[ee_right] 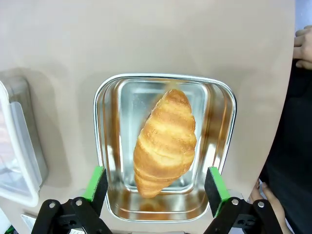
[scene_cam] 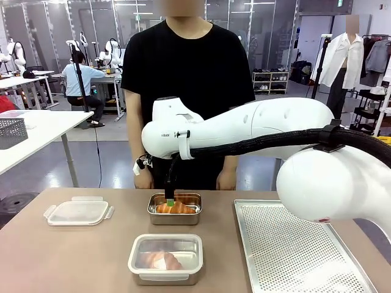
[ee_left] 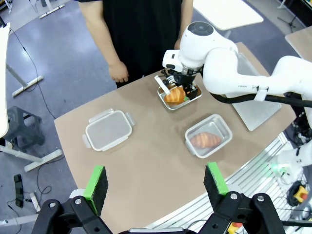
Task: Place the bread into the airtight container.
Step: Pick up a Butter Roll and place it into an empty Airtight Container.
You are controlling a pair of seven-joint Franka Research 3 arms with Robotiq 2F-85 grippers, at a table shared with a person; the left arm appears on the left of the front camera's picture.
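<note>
- Hovering over the far steel tray, my right gripper (ee_right: 156, 187) stands with jaws wide, green pads either side of the golden, ridged croissant (ee_right: 165, 141); it holds nothing
- Croissant lies lengthwise in the shiny rounded-rectangle metal container (ee_right: 222, 122), near the person's hand (ee_left: 118, 72) at the table edge
- Likely light, flaky, easily crushed; best pinched gently across its thick middle
- A second croissant (scene_cam: 164, 260) sits in the nearer lidded container (scene_cam: 165, 244); a clear plastic lid (scene_cam: 78, 212) rests apart
- My left gripper (ee_left: 155, 181) hangs well above the table, jaws spread and unladen
</note>
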